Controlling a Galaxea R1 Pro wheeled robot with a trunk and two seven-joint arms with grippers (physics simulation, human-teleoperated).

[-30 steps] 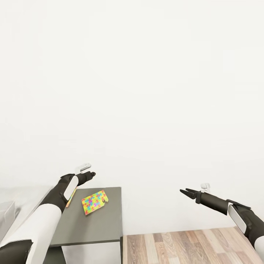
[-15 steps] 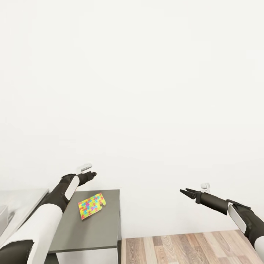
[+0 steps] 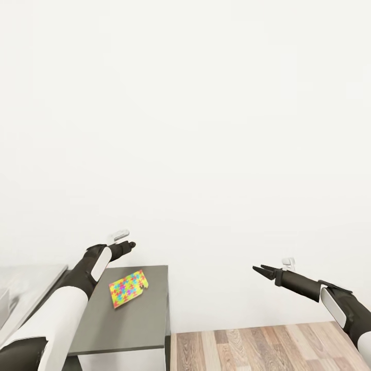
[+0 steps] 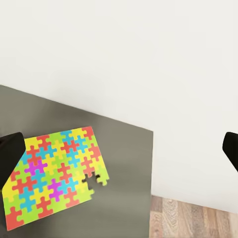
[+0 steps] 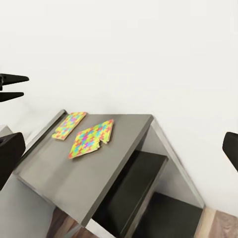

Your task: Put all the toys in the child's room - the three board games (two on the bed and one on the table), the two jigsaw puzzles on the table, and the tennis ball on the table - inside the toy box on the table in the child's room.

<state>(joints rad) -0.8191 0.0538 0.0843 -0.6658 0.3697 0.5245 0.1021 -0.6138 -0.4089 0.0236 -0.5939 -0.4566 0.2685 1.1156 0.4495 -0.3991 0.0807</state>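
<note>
Head view: jigsaw puzzle [image 3: 128,288] flat on table [image 3: 139,319] — long axis diagonal; both grippers' jaws spread, empty.

Plain white wall [image 3: 206,129], wood-plank floor [image 3: 257,350] btm right.

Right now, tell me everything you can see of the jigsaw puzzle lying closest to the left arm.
The jigsaw puzzle is a thin flat rectangle covered in small interlocking pieces of yellow, red, green, blue, orange and purple. In the left wrist view one corner is incomplete, with a notch and a single piece sticking out at the gap. It lies flat, turned at an angle, on the dark grey cabinet top, touching nothing else. The right wrist view shows a second puzzle just beside it, apart from it.
</note>
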